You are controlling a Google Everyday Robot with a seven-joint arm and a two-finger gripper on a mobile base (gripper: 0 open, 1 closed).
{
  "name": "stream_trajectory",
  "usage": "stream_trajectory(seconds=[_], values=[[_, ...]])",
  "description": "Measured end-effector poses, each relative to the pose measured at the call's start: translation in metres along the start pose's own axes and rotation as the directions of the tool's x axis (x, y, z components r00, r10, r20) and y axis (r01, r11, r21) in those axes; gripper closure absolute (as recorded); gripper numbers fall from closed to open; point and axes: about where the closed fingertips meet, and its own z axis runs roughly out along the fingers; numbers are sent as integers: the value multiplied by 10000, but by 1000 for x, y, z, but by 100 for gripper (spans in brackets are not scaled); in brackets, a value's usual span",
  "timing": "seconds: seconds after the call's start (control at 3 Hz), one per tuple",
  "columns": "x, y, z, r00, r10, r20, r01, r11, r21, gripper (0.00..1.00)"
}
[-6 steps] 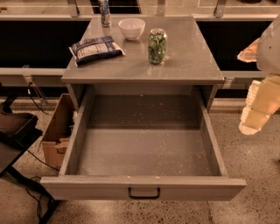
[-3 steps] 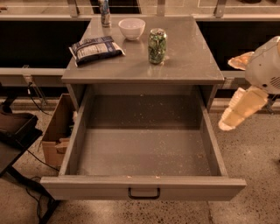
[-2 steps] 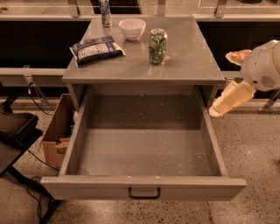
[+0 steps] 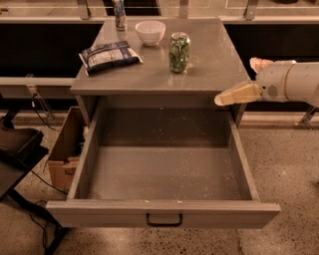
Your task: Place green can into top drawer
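Note:
The green can (image 4: 179,52) stands upright on the grey cabinet top (image 4: 209,69), right of the middle and just right of the white bowl (image 4: 150,32). The top drawer (image 4: 164,211) is pulled fully out below, its speckled floor bare, with a dark handle (image 4: 164,220) on its front. My gripper (image 4: 235,81) comes in from the right at the cabinet's front right corner, open and empty. One tan finger (image 4: 237,94) points left over the drawer's back right corner. The gripper is to the right of the can and in front of it, apart from it.
A chip bag (image 4: 108,55) lies on the cabinet top at the left. A slim blue-white can (image 4: 119,14) stands at the back. A cardboard box (image 4: 65,154) sits on the floor left of the drawer, beside a dark chair (image 4: 15,149).
My gripper has moved down and left from beside the drawer's right side to the cabinet's front right corner. The can and the drawer have not moved.

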Motion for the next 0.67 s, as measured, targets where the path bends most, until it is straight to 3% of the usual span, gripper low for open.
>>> stream_trajectory(seconds=[0.33,0.67], values=[[-6,-47,29,9878,749,1367,-887,9913,973,0],[-6,-46,29,9880,741,1353,-873,9917,943,0]])
